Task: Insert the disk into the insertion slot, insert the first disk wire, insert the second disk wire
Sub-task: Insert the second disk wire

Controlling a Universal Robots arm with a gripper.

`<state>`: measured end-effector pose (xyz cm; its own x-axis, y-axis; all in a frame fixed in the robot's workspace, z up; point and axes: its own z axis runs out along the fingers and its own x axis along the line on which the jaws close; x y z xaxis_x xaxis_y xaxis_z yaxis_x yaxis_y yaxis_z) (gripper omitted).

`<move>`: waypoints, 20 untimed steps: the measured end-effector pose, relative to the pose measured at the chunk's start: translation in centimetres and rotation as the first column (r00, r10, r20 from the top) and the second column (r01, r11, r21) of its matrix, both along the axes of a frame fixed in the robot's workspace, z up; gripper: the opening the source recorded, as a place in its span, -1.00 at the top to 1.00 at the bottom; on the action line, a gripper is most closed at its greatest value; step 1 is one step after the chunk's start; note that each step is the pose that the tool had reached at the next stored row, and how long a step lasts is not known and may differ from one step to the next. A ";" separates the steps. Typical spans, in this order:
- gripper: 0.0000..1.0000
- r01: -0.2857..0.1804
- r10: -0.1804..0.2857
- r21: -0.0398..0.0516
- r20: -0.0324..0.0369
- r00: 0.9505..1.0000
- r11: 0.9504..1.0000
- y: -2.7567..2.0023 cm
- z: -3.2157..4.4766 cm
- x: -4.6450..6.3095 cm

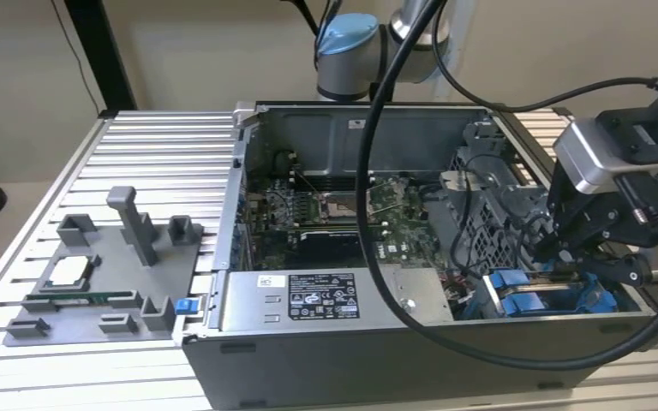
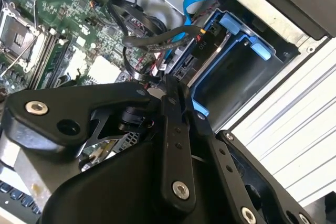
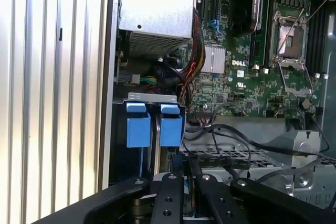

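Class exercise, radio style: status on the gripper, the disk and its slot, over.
Gripper down inside the case over the slot. Blue tabs visible below it. Black cables crowd close beside the slot.

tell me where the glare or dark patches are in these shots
In the first wrist view the ribbed table is washed out bright; in the second wrist view the gripper looms dark against the lit motherboard; in the exterior view the light is even, with shadow inside the computer case.
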<state>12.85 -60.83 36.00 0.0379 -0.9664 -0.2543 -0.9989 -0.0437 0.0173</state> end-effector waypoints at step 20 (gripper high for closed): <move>1.00 0.000 0.000 0.003 0.037 0.999 1.000 0.00 -0.81 0.0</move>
<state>12.84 -60.83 35.19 0.0475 -0.9657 -0.2554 -0.9988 -0.0438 -0.0202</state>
